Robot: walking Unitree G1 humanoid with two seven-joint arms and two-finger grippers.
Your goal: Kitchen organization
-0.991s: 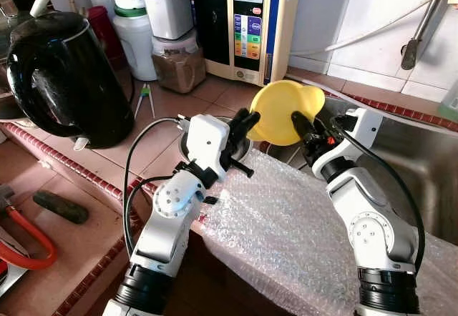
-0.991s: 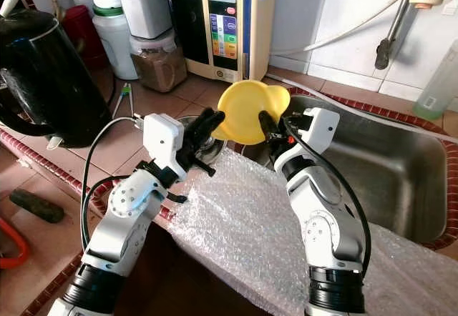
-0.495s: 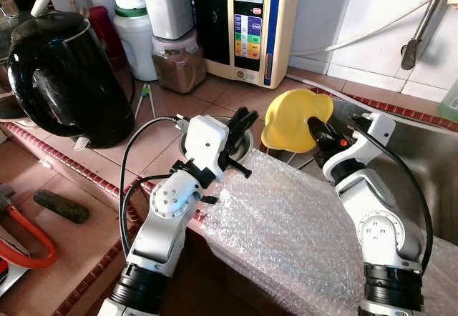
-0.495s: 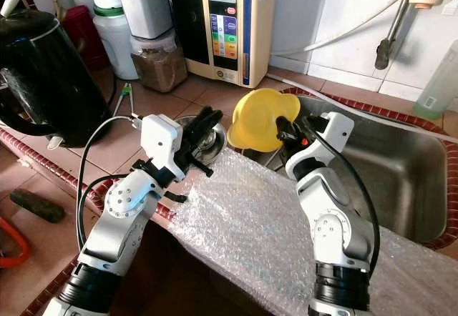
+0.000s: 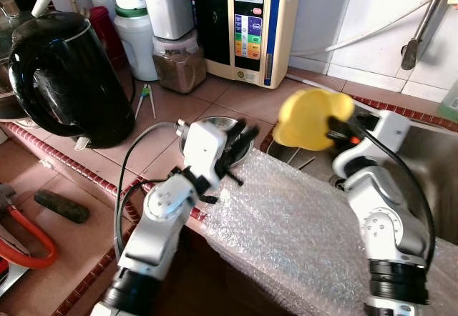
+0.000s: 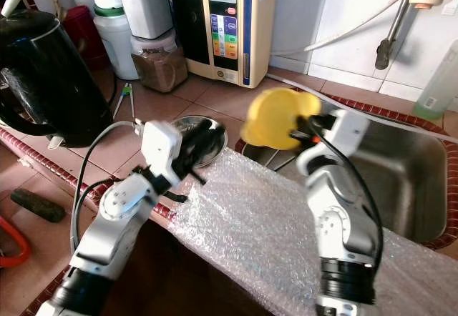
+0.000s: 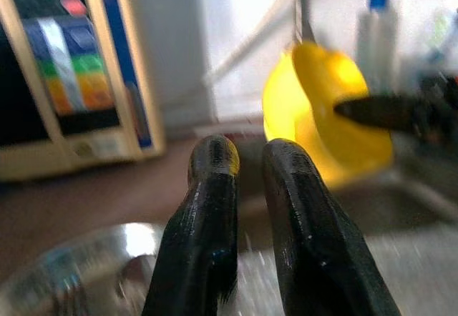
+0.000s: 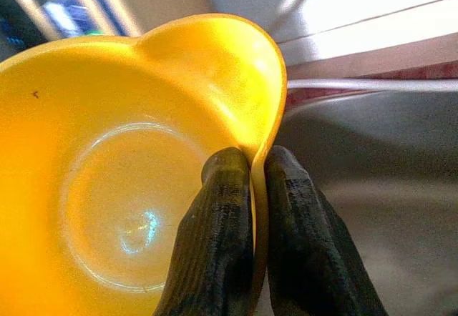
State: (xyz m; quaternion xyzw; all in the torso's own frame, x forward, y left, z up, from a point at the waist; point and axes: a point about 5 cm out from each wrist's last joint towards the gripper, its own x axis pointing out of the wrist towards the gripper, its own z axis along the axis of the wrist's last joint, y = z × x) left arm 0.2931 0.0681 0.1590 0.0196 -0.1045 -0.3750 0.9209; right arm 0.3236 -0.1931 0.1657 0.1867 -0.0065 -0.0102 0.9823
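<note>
Over the near left corner of the sink (image 6: 401, 173), you've got the yellow bowl (image 5: 306, 118) held up in the air by your right gripper (image 8: 250, 180), one finger inside the rim and one outside, pinched on the wall. From the head views you see the bowl's hollow inside, tipped on edge with its spout-like lip pointing up and right. The right wrist view gives you a closer look at the hollow inside, with a glossy round base and a tiny dark speck near the rim. Your left gripper (image 7: 243, 162) hangs above the steel bowl (image 5: 218, 124) on the tiled counter (image 5: 215, 94), fingers nearly together with nothing between them. Bubble wrap (image 5: 293, 223) covers the counter edge in front, and the black kettle (image 5: 64, 73) sits well off to the left.
</note>
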